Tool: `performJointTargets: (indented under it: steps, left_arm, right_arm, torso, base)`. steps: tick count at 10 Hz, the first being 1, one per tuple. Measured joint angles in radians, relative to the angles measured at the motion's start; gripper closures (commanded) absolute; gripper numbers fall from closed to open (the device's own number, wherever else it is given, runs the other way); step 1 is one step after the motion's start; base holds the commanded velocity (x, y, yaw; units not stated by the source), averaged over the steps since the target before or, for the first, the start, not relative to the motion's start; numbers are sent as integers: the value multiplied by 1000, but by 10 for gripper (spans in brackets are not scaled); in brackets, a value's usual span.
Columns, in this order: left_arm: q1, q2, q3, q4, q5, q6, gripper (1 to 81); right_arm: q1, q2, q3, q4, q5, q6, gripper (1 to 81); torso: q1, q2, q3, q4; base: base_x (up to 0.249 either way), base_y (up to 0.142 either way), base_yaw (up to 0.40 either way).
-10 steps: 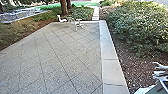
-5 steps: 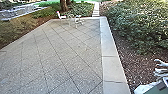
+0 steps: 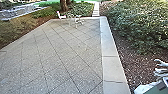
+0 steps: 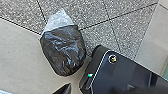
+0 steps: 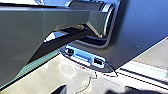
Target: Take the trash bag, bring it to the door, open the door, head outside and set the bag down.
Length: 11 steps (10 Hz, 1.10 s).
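The trash bag (image 4: pixel 63 50) rests outdoors on the ground, its black body mostly on the pale slab (image 4: pixel 20 52) and its cloudy top on the speckled paving (image 4: pixel 92 15). It sits just beside a corner of the robot's base (image 4: pixel 120 75). The step in hand looks to be setting the bag down, apparently achieved. Doing it well means lifting the arm straight away without snagging the thin plastic, and keeping the base from rolling into it.

The left gripper (image 4: pixel 92 88) hangs low, apart from the bag; whether it is released or clenched cannot be told, nor can the right gripper's (image 5: pixel 96 89) state. The right arm (image 3: pixel 156 88) reaches into the head view's lower right corner.
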Motion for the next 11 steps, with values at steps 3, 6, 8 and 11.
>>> performJointTargets:
  steps: [3, 6, 8, 11]
  left_arm:
    - [89, 87, -26, 36, 0, 19, 10]
    - [216, 259, -153, 133, 1, 38, 10]
    - [307, 361, -242, 209, -6, 42, 10]
    - [452, 443, -331, 300, -63, 46, 10]
  right_arm:
    - [-14, 6, -5, 0, 0, -2, 10]
    - [-16, 11, -5, 0, 9, 1, 10]
    - [-30, 18, -5, 0, 26, 4, 10]
    - [-35, 36, -25, 0, 31, 4, 10]
  torso:
    - [0, 0, 76, -4]
    - [0, 0, 171, -42]
    - [-1, 0, 242, -74]
    - [-2, -2, 275, -82]
  base:
    - [0, 0, 0]
    - [0, 0, 0]
    - [0, 0, 0]
    - [0, 0, 0]
